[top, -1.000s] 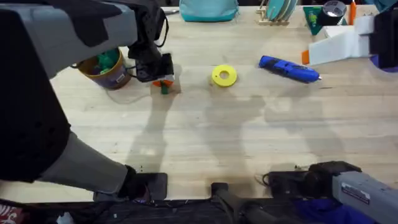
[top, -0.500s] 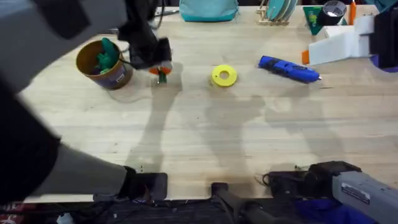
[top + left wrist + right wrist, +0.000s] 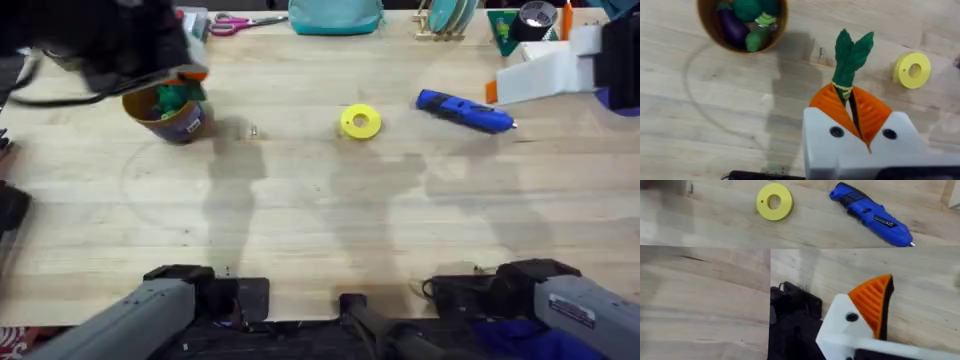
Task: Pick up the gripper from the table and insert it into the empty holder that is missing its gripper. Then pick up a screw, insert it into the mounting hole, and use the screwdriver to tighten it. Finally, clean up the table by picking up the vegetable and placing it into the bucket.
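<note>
Overhead, the left gripper (image 3: 180, 78) hangs blurred above the bucket (image 3: 168, 112) at the far left of the bench (image 3: 320, 220). From the left wrist camera, its orange ribbed pads (image 3: 830, 107) are clenched on the vegetable (image 3: 850, 57), whose green leafy top sticks out past the fingertips. Below it on the bench, the bucket (image 3: 742, 25) stands off to one side, already holding a purple toy and some green ones. A small screw (image 3: 821, 52) lies on the wood between the bucket and the flat yellow ring (image 3: 912, 70). The screwdriver (image 3: 465, 111) lies on its side to the right of the ring. From the right wrist camera, one orange pad (image 3: 875, 300) of the right gripper shows; whether that gripper is released or clenched I cannot tell.
</note>
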`<state>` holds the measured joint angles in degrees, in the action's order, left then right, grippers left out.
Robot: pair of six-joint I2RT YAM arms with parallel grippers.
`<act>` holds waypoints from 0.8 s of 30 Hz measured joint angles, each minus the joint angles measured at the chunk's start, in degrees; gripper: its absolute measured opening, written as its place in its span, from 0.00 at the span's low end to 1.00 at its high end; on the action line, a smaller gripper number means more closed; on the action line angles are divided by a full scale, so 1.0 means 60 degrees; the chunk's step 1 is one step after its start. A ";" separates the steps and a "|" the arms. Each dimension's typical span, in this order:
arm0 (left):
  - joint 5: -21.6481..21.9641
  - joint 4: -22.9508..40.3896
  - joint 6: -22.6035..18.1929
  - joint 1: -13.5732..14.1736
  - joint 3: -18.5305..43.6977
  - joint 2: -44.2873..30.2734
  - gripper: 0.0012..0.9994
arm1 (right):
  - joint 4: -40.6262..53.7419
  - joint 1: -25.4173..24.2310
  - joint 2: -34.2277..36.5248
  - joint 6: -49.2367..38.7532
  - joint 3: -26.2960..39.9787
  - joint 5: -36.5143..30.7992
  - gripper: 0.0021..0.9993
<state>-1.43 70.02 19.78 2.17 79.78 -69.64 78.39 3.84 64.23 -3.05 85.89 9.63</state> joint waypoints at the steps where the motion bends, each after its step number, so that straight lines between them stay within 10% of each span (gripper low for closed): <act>1: 0.0002 0.0108 -0.0096 -0.0190 -0.0003 0.0234 0.02 | 0.0000 0.0000 0.0002 0.0002 0.0000 0.0000 1.00; 11: 0.0311 0.0226 -0.1259 -0.1760 0.0001 0.1260 0.02 | 0.0000 0.0000 0.0004 0.0000 0.0000 0.0004 1.00; 24: 0.0517 -0.1389 -0.2238 -0.3370 0.0001 -0.0950 0.02 | 0.0000 0.0000 0.0002 0.0000 0.0000 0.0000 1.00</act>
<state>1.67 61.69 6.35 -18.05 79.79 -75.34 78.39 3.84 64.24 -3.05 85.89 9.63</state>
